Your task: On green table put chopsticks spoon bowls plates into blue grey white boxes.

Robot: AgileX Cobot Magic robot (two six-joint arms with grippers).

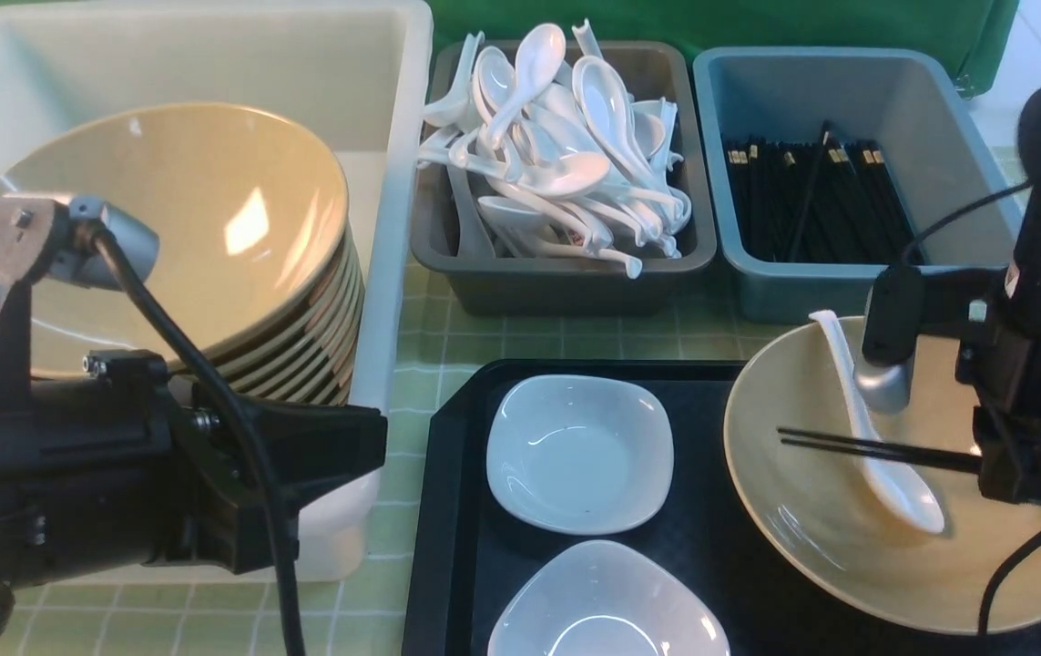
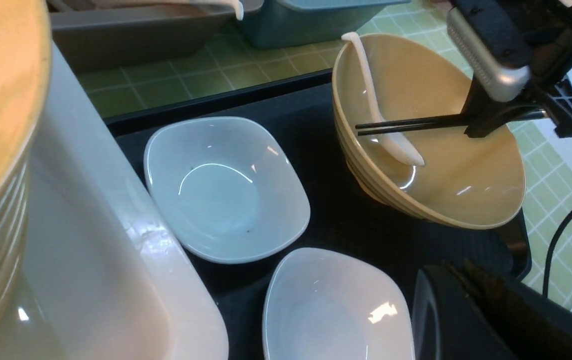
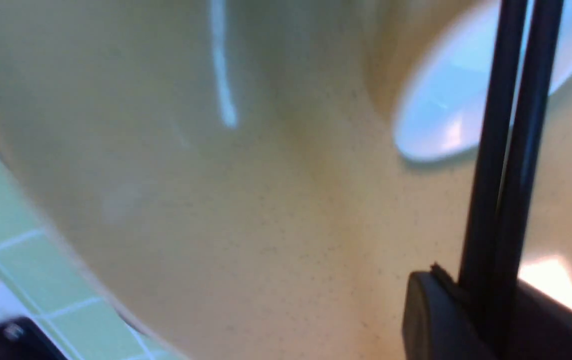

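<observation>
Front view: a large, translucent white tub [image 1: 392, 228] of rectangular form, with a rolled rim, contains a leaning stack of wide bowls [image 1: 165, 210], glossy tan inside. The flat black tray [image 1: 447, 510] rests on the bench [image 1: 415, 364], whose pale green covering bears a grid of white lines. On the tray's right part, a tilted stack of tan bowls [image 1: 811, 547] carries a glossy white spoon [image 1: 903, 492] in its uppermost bowl, the handle against the rim. The blue-teal box [image 1: 857, 292] contains slender black chopsticks [image 1: 766, 200] with pale bands; beside it, the dark grey box [image 1: 566, 287] contains a heap of smooth white spoons [image 1: 556, 173]. Two shallow, glossy white plates [image 1: 580, 454] of rounded-square outline lie on the tray. The right hand [image 1: 1030, 469] grasps two slim black chopsticks [image 1: 884, 448] above the spoon-bearing bowl. The left hand [image 1: 338, 465], clenched and without an object, is beside the white tub.
</observation>
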